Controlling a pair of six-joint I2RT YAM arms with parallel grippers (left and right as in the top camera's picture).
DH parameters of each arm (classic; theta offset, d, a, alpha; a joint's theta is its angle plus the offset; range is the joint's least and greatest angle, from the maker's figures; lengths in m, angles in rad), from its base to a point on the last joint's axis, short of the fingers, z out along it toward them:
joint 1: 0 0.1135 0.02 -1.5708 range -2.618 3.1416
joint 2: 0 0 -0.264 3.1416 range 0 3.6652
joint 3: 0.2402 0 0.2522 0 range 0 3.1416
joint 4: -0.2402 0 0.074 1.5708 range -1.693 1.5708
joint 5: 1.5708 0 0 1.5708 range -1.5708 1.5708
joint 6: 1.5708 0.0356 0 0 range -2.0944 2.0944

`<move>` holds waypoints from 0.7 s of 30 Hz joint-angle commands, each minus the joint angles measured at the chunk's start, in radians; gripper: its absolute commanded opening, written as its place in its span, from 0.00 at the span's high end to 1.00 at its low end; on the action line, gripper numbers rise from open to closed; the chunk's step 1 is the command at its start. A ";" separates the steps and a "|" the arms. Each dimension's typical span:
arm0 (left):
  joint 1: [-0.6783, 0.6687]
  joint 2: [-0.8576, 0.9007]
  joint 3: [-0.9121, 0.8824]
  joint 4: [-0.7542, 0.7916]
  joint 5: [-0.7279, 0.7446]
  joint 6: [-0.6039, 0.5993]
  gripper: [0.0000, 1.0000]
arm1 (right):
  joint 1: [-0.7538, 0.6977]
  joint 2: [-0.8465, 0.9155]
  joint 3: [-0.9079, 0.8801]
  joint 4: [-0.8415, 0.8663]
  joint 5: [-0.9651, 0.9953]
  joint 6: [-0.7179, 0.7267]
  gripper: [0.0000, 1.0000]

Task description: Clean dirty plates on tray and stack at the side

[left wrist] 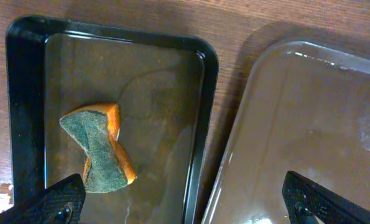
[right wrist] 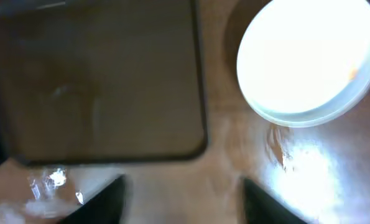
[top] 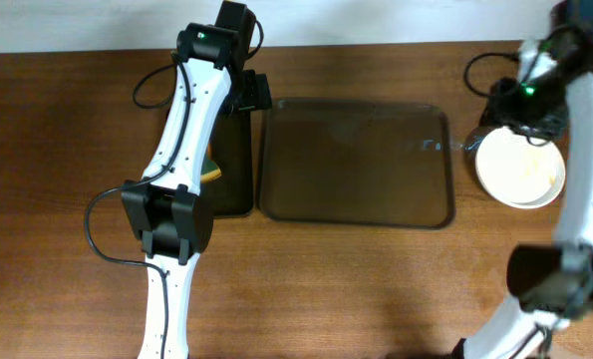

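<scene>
Resting on the desk [top: 77,150] just right of the large clear-brown tray [top: 356,165], off it and near its upper right corner: a white plate [top: 520,170], glaring and blurred in the right wrist view, with right jaws spread wide and gripping nothing over the desk beside tray corner and plate. Spread wide and gripping nothing as well: left jaws, hanging over the seam between the large tray's left edge and a small black tray [left wrist: 23,93] just beside it. Lying in that black tray, toward its left side: a green-and-orange sponge [left wrist: 97,149], pinched at the waist.
</scene>
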 commanded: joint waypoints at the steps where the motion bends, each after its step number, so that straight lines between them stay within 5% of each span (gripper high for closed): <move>1: 0.005 -0.019 0.002 0.002 0.003 0.016 0.00 | -0.005 -0.212 0.048 -0.022 -0.209 0.024 0.02; 3: 0.005 -0.019 0.002 0.002 0.003 0.016 0.00 | -0.005 -0.339 0.048 -0.022 -0.398 0.092 0.02; 7: 0.005 -0.019 0.002 0.002 0.003 0.016 0.00 | -0.006 -0.490 0.047 -0.022 -0.300 -0.086 0.02; 12: 0.005 -0.019 0.002 0.002 0.003 0.016 0.00 | -0.005 -0.733 -0.069 -0.001 -0.158 -0.106 0.02; 14: 0.005 -0.019 0.002 0.002 0.003 0.016 0.01 | -0.005 -0.887 -0.312 0.150 -0.102 -0.106 0.02; 21: 0.005 -0.019 0.002 0.002 0.003 0.016 0.00 | 0.116 -1.435 -1.517 1.153 -0.216 -0.106 0.02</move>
